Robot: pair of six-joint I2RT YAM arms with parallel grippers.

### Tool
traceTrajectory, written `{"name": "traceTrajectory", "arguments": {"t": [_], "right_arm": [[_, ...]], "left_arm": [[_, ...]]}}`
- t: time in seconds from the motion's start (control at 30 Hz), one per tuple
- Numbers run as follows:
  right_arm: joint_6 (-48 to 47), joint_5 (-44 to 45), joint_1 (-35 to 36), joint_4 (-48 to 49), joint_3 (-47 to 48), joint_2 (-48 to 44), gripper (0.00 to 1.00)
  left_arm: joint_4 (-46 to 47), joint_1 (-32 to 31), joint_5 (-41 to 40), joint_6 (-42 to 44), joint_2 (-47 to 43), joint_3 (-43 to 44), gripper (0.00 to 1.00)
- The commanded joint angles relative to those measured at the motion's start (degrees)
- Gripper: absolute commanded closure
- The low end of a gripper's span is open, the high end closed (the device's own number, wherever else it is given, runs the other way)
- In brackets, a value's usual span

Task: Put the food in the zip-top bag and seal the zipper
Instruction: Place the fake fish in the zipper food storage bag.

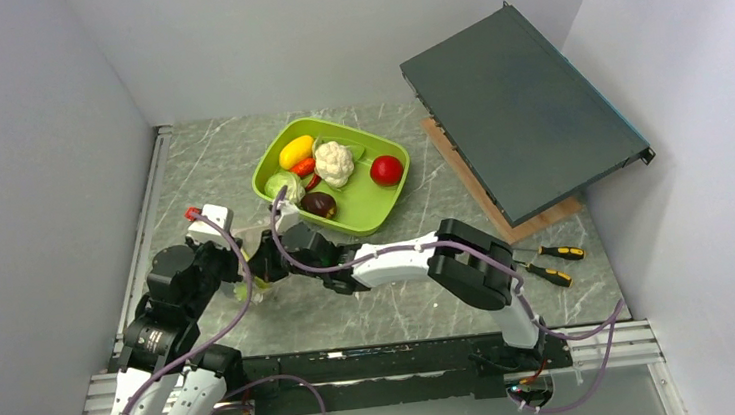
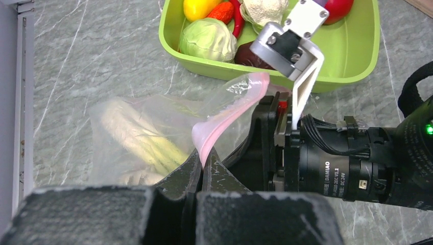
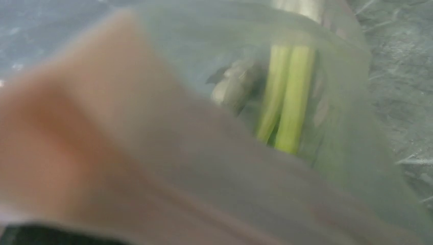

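Zip-top bag [image 2: 153,115], lower left of the left wrist view, pale stalk [image 2: 140,138] inside, pinched at pink zipper [image 2: 230,117] by left gripper [image 2: 203,164] and right gripper [image 1: 268,268] alike: probably best pressed shut, both grips firm.

Our left arm reaches forward, well above the table, left gripper [image 2: 201,159] pinched tight on the bag [image 2: 143,122] rim. Our right arm bends across to the left, right gripper [image 1: 268,264] closed on the same rim, facing it.
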Motion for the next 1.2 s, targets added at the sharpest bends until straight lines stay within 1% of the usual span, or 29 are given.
{"name": "traceTrajectory", "arguments": {"t": [0.0, 0.07, 0.2, 0.3, 0.4, 0.53, 0.63, 0.73, 0.9, 1.03, 1.1, 1.17], "right_arm": [[7.4, 8.5, -0.5, 12.7, -2.1, -2.7, 1.00], [9.0, 10.5, -0.7, 12.7, -2.0, -2.7, 1.00], [11.6, 11.8, -1.2, 13.8, -1.6, -1.6, 1.00], [12.4, 11.0, -1.4, 14.2, 0.3, 0.0, 1.00], [11.0, 8.8, -1.3, 14.5, 0.8, 1.0, 1.00], [5.9, 1.9, -1.2, 11.0, 1.7, 2.5, 1.00], [1.9, -4.5, -1.0, 4.8, 4.1, 4.7, 1.00], [-2.3, -8.5, -0.7, -0.4, 5.9, 6.5, 1.00], [-8.1, -8.8, -0.4, -7.8, 8.3, 7.8, 1.00], [-9.6, -7.9, -0.4, -8.6, 8.0, 7.6, 1.00], [-10.9, -9.4, -0.4, -10.6, 10.8, 8.3, 1.00], [-11.8, -11.6, -0.4, -9.7, 11.3, 7.9, 0.99]], "left_arm": [[3.3, 0.0, 1.3, 0.2, 0.0, 0.2, 1.00], [3.3, 0.0, 1.2, 0.3, -0.2, 0.2, 1.00], [3.4, 0.0, 1.2, 0.4, -0.3, 0.1, 1.00], [3.1, 0.0, -0.2, -0.1, -0.3, 0.2, 1.00], [3.1, 0.0, -1.1, -0.1, -0.8, 0.0, 1.00], [3.3, 0.0, 0.0, 0.1, -0.5, 0.0, 1.00], [3.3, 0.0, 0.6, 0.3, 0.0, 0.1, 1.00], [3.4, 0.0, 1.0, 0.2, 0.2, 0.1, 1.00], [3.7, 0.0, 1.6, 0.4, 0.4, 0.1, 1.00], [3.6, 0.0, 2.0, 0.4, 0.7, 0.1, 1.00], [3.6, 0.0, 2.3, 0.4, 0.7, 0.1, 1.00], [3.6, 0.0, 2.3, 0.4, 0.6, 0.1, 1.00]]}}
